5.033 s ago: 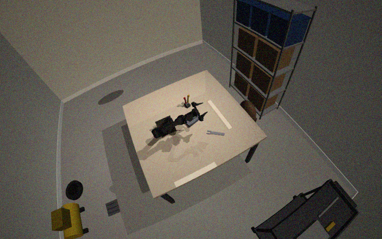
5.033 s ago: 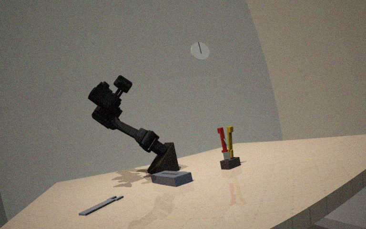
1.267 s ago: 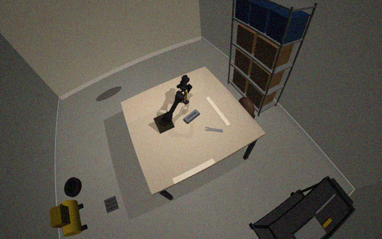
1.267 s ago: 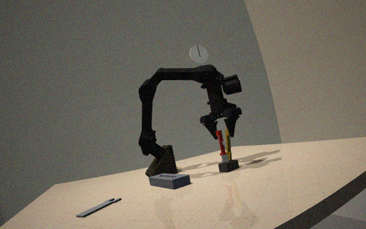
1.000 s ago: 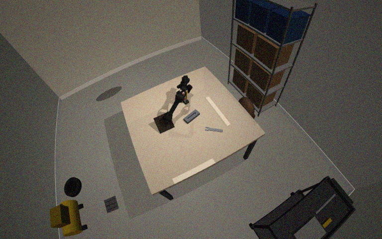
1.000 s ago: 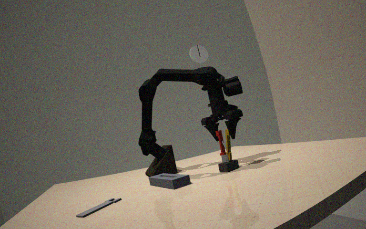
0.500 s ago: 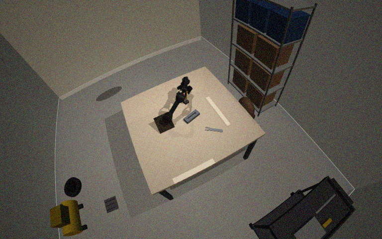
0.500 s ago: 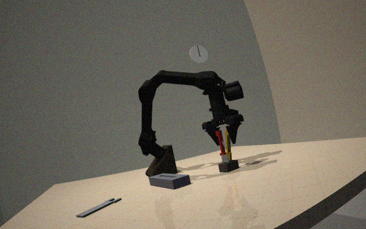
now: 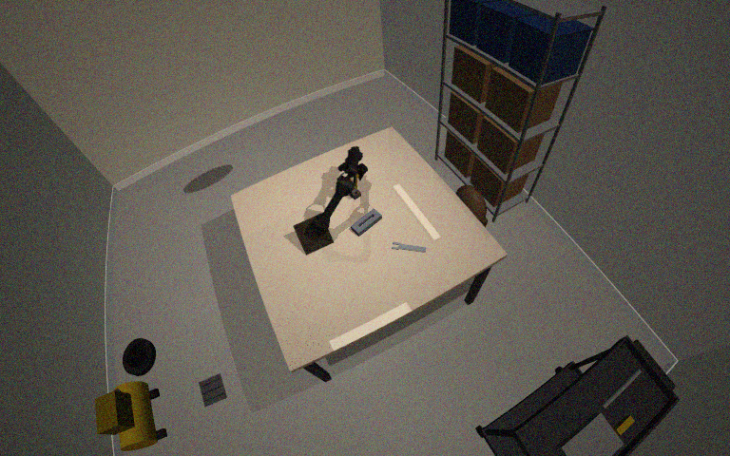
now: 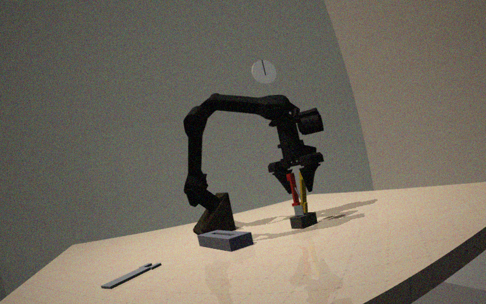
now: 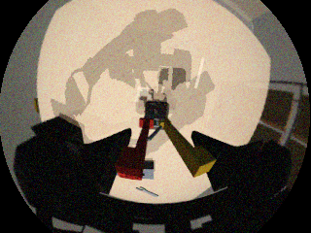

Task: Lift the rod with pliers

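Observation:
The locking pliers (image 10: 293,189) (image 11: 129,166) stand upright, jaws down in the dark holster (image 10: 303,220) (image 11: 156,110), with one red and one yellow handle spread apart. My gripper (image 10: 300,191) (image 11: 162,132) is open and points down. Its fingers stand outside the two handles, one on each side, around their upper part; in the exterior view the red handle's top is very close to one finger. The grey-blue channel block (image 9: 359,231) (image 10: 214,242) (image 11: 149,174) lies flat nearer the arm's base. The rod cannot be made out in its slot. The jaws are hidden.
A flat grey wrench-like tool (image 9: 413,248) (image 10: 125,278) (image 11: 147,191) lies on the table (image 9: 301,300), beyond the block from the holster. Light strips (image 9: 416,212) show near two table edges. A shelf rack (image 9: 519,150) stands behind the table.

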### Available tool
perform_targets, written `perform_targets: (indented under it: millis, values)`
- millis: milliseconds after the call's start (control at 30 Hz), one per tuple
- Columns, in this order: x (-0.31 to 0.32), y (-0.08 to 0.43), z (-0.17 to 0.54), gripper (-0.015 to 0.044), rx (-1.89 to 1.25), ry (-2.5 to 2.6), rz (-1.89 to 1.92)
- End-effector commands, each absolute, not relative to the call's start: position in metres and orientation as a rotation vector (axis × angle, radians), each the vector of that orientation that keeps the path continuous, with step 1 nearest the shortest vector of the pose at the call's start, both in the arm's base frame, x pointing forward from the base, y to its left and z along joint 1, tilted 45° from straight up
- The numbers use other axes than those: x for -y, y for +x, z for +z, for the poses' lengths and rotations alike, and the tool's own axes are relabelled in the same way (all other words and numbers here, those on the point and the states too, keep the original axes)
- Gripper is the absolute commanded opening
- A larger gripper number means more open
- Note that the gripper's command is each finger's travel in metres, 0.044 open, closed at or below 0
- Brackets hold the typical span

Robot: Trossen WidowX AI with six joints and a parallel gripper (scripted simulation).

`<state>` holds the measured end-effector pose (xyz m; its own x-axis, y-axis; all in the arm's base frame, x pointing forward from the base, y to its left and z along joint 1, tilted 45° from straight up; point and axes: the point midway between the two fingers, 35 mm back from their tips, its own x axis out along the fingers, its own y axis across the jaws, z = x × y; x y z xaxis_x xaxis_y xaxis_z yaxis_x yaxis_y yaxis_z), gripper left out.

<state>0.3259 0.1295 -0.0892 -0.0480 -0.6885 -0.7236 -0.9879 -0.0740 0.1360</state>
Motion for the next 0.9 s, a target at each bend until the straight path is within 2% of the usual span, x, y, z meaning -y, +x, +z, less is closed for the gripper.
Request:
perform_targets:
  millis: [0,867]
  values:
    - [-0.129,0.3265,-0.0894,0.0413,-1.77,-1.81,0.923]
    - [-0.129,0.3265,-0.0894,0.0379,-1.77,-1.81,0.923]
